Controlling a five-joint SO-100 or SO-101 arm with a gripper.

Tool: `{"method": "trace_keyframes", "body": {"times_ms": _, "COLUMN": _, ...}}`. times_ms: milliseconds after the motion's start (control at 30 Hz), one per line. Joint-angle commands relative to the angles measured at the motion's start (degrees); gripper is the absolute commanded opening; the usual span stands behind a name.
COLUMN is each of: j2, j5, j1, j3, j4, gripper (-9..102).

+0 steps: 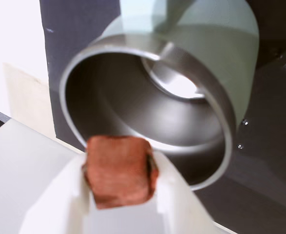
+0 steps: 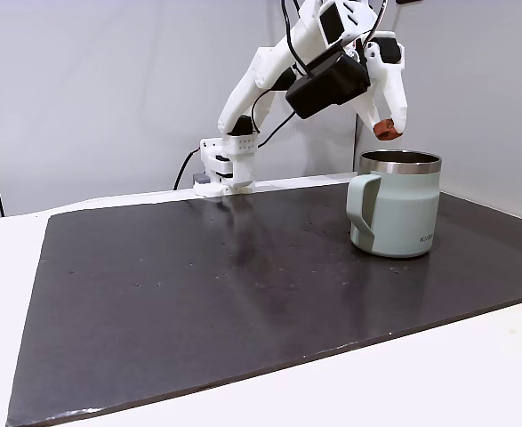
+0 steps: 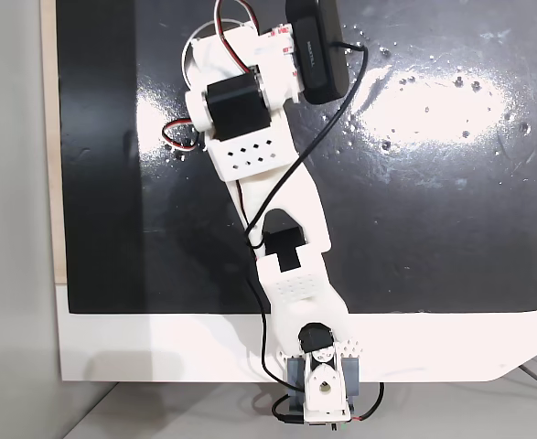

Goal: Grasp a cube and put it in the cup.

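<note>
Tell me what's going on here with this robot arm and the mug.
A white robot arm is carrying a small rust-orange cube pinched in its gripper, held in the air just above the rim of a pale green mug. The mug stands upright on a dark mat, and the wrist view looks straight down into its steel interior, which looks empty. The cube has not been dropped in yet.

A lab-like bench: a white arm (image 2: 269, 80) clamped beside a black mat (image 2: 243, 285), plain grey walls (image 2: 92, 89).
</note>
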Motion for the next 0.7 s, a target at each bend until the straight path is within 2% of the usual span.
{"method": "trace_keyframes", "body": {"times_ms": 0, "j2": 0.7, "j5": 0.35, "j1": 0.09, "j3": -3.52, "j4": -1.14, "gripper": 24}}
{"method": "trace_keyframes", "body": {"times_ms": 100, "j2": 1.14, "j5": 0.35, "j1": 0.09, "j3": -3.78, "j4": -0.79, "gripper": 27}}
{"method": "trace_keyframes", "body": {"times_ms": 667, "j2": 2.81, "j5": 0.09, "j1": 0.09, "j3": -3.78, "j4": 0.53, "gripper": 27}}
